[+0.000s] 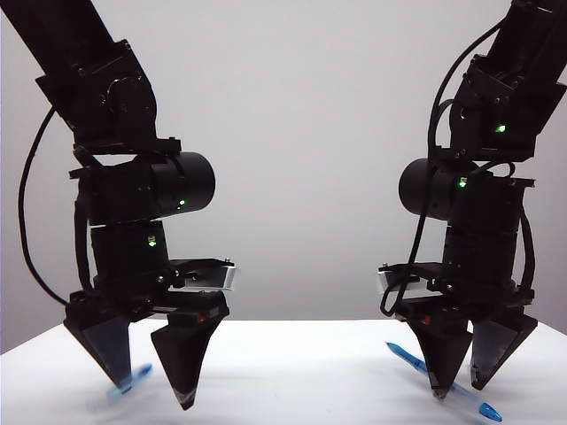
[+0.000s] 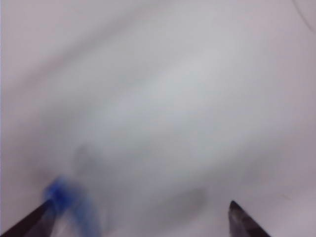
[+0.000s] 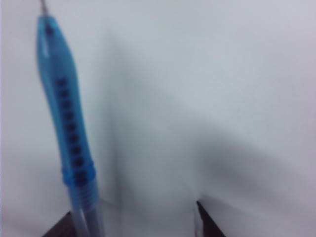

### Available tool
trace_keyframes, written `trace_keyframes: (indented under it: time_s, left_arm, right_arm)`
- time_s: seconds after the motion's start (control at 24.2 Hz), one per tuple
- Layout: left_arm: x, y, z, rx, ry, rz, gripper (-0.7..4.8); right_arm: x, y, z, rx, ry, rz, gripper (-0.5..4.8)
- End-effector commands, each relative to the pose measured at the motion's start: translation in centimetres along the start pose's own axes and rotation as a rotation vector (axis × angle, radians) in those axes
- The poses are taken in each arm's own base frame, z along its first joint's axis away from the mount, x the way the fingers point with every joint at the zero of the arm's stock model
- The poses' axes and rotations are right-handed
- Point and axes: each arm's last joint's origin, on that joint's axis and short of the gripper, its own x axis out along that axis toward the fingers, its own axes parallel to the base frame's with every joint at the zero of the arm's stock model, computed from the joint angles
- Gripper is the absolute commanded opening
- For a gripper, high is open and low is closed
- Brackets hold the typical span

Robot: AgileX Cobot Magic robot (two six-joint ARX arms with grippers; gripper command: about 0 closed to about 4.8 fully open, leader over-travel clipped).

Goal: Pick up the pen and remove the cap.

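On the table (image 1: 292,372), both end effectors stand released: left (image 1: 146,372) by cap (image 1: 133,379), right (image 1: 461,376) over pen (image 1: 443,382).

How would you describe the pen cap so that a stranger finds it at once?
On the white table, look under the left gripper, whose jaws stand open. The cap lies by its outer finger: short and pale blue with a darker tip, unlike the long pen with its clear barrel under the open right gripper.

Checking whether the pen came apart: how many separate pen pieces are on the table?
2. The cap lies by the left gripper, the pen under the right gripper. Both grippers are open.
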Motion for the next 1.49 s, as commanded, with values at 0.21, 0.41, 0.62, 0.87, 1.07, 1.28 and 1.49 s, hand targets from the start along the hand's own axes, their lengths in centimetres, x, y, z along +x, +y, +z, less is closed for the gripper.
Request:
trace_keyframes:
  time_s: [0.21, 0.41, 0.62, 0.87, 1.07, 1.28, 1.49]
  left_arm:
    - [-0.2, -0.3, 0.2, 0.028, -0.002, 0.023, 4.79]
    - [-1.4, -0.3, 1.0, 0.031, -0.012, 0.029, 4.79]
    - [-4.3, -0.3, 3.0, 0.036, 0.008, 0.035, 4.79]
    - [-8.6, -0.5, 2.6, 0.051, -0.001, 0.077, 4.79]
    - [-15.5, -0.6, 0.1, 0.047, -0.087, 0.194, 4.79]
    - [-25.0, -1.3, -5.1, -0.025, -0.4, 0.22, 4.79]
    - [-28.0, -1.3, -11.4, -0.076, -0.587, 0.343, 4.79]
  right_arm:
    - [-0.9, 0.1, 0.9, -0.006, -0.025, 0.038, 3.05]
    - [-2.1, 0.1, 2.0, -0.006, -0.037, 0.037, 3.06]
    - [-3.9, 0.2, 2.7, 0.004, -0.006, 0.086, 3.06]
    - [-7.2, 0.8, 1.7, 0.016, 0.014, 0.205, 2.92]
    - [-13.5, 1.2, 0.6, 0.015, -0.142, 0.184, 2.92]
    - [-22.3, 1.5, -4.2, 0.074, -0.457, 0.109, 2.92]
    - [-27.4, 1.0, -11.1, 0.178, -0.716, -0.033, 2.91]
